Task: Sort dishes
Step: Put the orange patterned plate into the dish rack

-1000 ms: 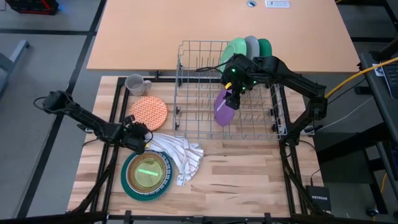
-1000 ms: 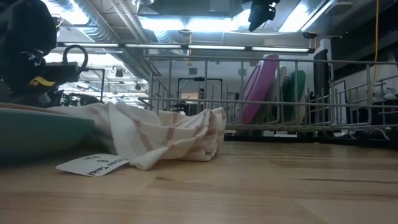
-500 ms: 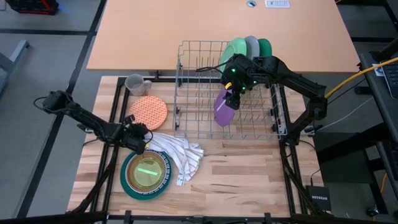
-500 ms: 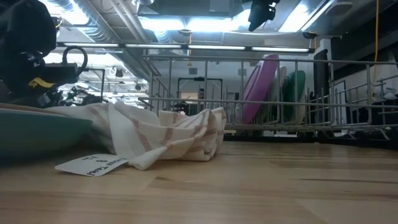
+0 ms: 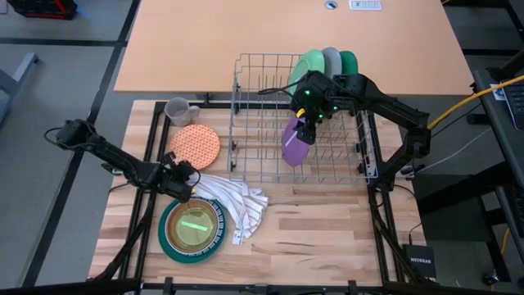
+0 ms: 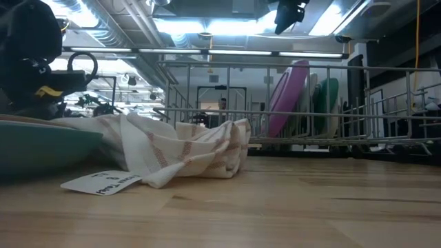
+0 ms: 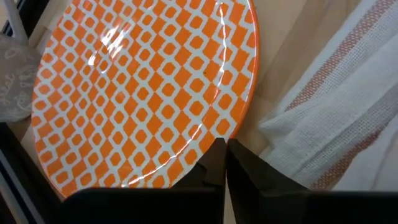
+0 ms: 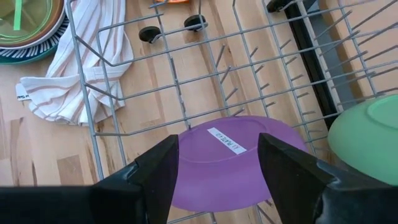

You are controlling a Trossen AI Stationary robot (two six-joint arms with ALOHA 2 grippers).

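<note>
A purple plate [image 5: 293,141] stands on edge in the grey wire rack [image 5: 262,156]. Green [image 5: 313,64], grey [image 5: 332,59] and teal [image 5: 350,61] plates stand at the rack's far end. My right gripper [image 8: 217,168] is open well above the purple plate [image 8: 239,155]. My left gripper [image 7: 224,155] is shut at the rim of an orange-patterned plate [image 7: 143,87], which lies flat on the table beside the striped cloth [image 5: 237,201]. A yellow-green bowl sits in a teal plate [image 5: 194,228]. A grey mug [image 5: 176,109] stands at the far left. My left gripper has its shut fingertips [image 7: 219,149] at the orange plate's rim [image 7: 239,121], on the side next to the cloth. They come in low and slanting steeply down. I cannot tell whether they touch the rim.
The rack's upright wires [image 8: 186,93] surround the purple plate. The cloth [image 6: 172,148] lies bunched between the rack and the stacked dishes, with a paper tag [image 6: 103,182] on it. Bare wood lies at the near right [image 5: 327,238].
</note>
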